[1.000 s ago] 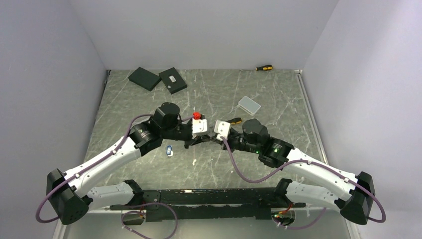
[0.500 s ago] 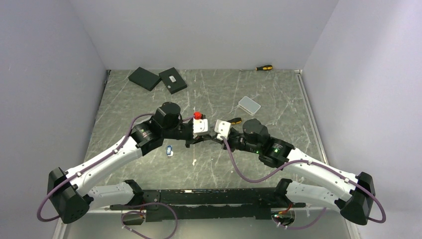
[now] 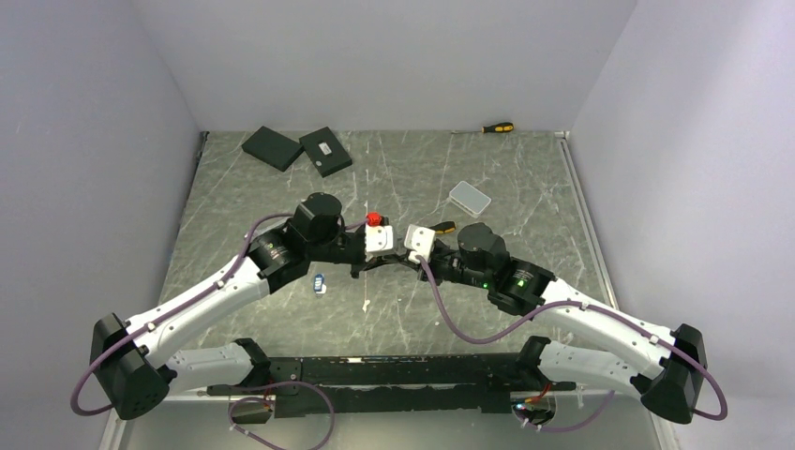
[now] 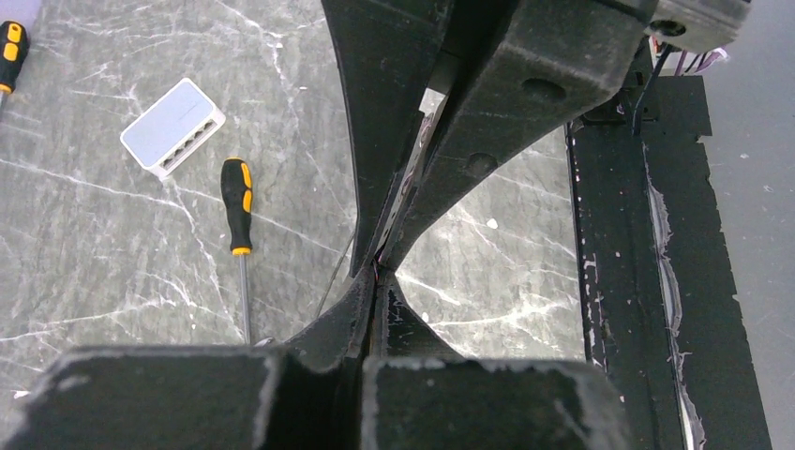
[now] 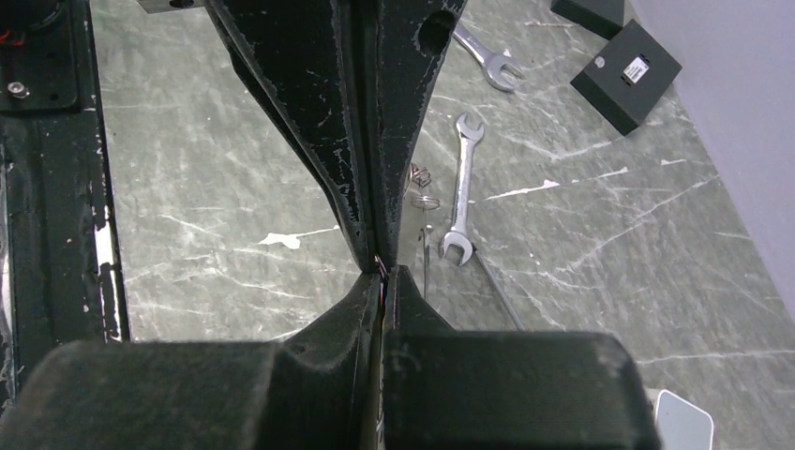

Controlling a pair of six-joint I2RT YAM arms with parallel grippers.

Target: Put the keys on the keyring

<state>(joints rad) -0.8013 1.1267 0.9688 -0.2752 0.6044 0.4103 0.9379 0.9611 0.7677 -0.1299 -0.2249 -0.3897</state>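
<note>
Marbled table (image 5: 206, 178) holds both keys (image 5: 461, 183) loose, unthreaded; left gripper (image 4: 373, 286) and right gripper (image 5: 384, 277) jaws pinched shut, tips meeting.

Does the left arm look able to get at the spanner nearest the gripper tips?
Probably not yet. The spanner lies uncovered close by, but the left gripper is shut, tip to tip with the right gripper.

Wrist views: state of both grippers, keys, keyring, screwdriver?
left gripper: shut, tip to tip with the other.
right gripper: shut.
near key: flat on the table, unheld, not threaded.
far key: same.
keyring: thin wire beside the gripper tips; held or not, cannot tell.
screwdriver: lying on the table, untouched.
</note>
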